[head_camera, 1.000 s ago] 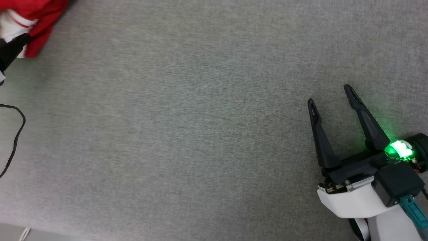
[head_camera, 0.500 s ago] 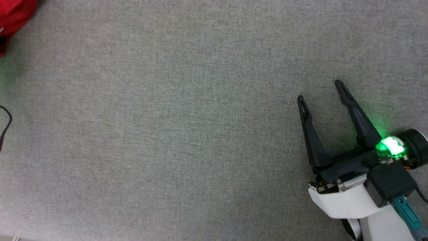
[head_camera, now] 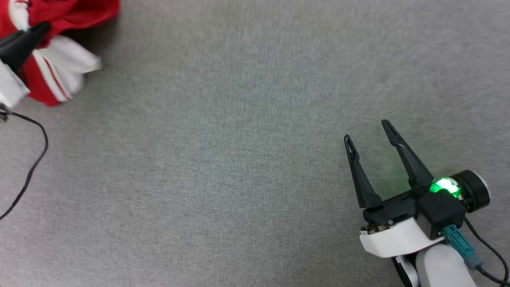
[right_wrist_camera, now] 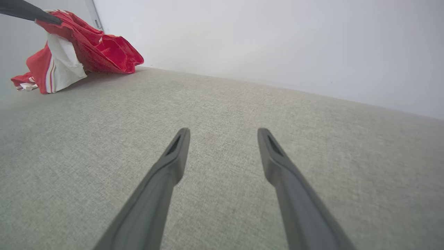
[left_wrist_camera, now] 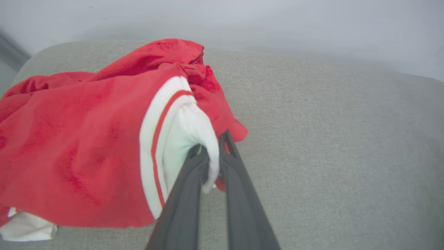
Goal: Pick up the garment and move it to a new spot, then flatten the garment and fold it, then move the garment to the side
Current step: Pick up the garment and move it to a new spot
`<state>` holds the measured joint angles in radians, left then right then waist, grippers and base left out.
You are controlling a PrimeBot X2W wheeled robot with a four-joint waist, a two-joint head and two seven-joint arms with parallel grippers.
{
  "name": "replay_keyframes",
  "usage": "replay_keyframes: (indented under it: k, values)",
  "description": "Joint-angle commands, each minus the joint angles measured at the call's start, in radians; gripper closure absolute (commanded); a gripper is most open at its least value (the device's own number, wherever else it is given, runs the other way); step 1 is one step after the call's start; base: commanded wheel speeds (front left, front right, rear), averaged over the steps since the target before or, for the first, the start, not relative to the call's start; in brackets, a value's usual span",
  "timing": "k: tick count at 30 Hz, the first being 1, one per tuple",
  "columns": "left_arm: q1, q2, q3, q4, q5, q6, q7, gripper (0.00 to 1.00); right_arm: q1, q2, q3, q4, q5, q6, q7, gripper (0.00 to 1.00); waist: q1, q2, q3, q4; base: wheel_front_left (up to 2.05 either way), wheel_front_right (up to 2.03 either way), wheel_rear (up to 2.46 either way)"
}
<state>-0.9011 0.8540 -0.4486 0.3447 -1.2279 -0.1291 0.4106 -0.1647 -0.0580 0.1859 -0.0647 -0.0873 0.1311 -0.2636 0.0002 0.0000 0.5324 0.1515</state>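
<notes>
Left claw (left_wrist_camera: 212, 156) clamped on the white sleeve of the shirt (left_wrist_camera: 69, 149); right claw (head_camera: 367, 130) open, empty.
Shirt sits bunched at upper left of the head view on the grey pad (head_camera: 239, 159). We judge we're mid-pickup: move, flatten, fold and set-aside all remain.

The left claw (left_wrist_camera: 211, 142), two long dark fingers (left_wrist_camera: 187, 194) nearly together, pinches a fold of the red and white garment (left_wrist_camera: 86, 139). The right claw (head_camera: 367, 131) hovers, its prongs spread wide apart, holding nothing.
</notes>
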Motion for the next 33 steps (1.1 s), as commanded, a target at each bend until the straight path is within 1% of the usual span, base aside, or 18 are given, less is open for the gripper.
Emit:
replay_keyframes:
  k: [1,6,11,17,23,24,27,33]
  values:
    - [0.021,0.014,-0.021,-0.045,0.004,-0.001,-0.027,1.0,0.013,0.005,0.002,0.01,0.013,-0.001,-0.002,0.0,-0.0002,0.0,-0.094,-0.019,0.0,0.0,0.0]
    - [0.061,0.006,-0.075,-0.155,0.026,-0.001,-0.099,1.0,0.03,0.009,0.003,0.034,0.035,-0.001,-0.002,0.0,-0.0002,0.0,-0.191,-0.039,0.0,0.0,0.0]
    - [0.109,-0.052,-0.133,-0.242,0.054,-0.001,-0.146,1.0,0.051,0.008,-0.001,0.045,0.077,-0.001,-0.002,0.0,-0.0002,0.0,-0.275,-0.071,0.0,0.0,0.0]
    - [0.163,-0.198,-0.23,-0.322,0.078,0.032,-0.161,1.0,0.077,0.008,-0.036,0.05,0.09,-0.001,-0.002,0.0,-0.0002,0.0,-0.354,-0.123,0.0,0.0,0.0]
    - [0.21,-0.344,-0.351,-0.327,0.136,0.059,-0.178,1.0,0.068,0.008,-0.078,0.032,0.081,-0.001,-0.002,0.0,-0.0002,0.0,-0.379,-0.199,0.0,0.0,0.0]
    - [0.21,-0.344,-0.351,-0.327,0.136,0.059,-0.178,1.0,0.068,0.008,-0.078,0.032,0.081,-0.001,-0.002,0.0,-0.0002,0.0,-0.379,-0.199,0.0,0.0,0.0]
    - [0.212,-0.431,-0.401,-0.286,0.157,0.055,-0.194,1.0,0.049,0.008,-0.102,0.02,0.086,-0.001,-0.002,0.0,-0.0002,0.0,-0.366,-0.24,0.0,0.0,0.0]
    - [0.147,-0.611,-0.474,-0.16,0.216,0.04,-0.245,1.0,0.034,0.009,-0.151,0.002,0.1,0.0,-0.002,0.0,-0.0002,0.0,-0.328,-0.308,0.0,0.0,0.0]
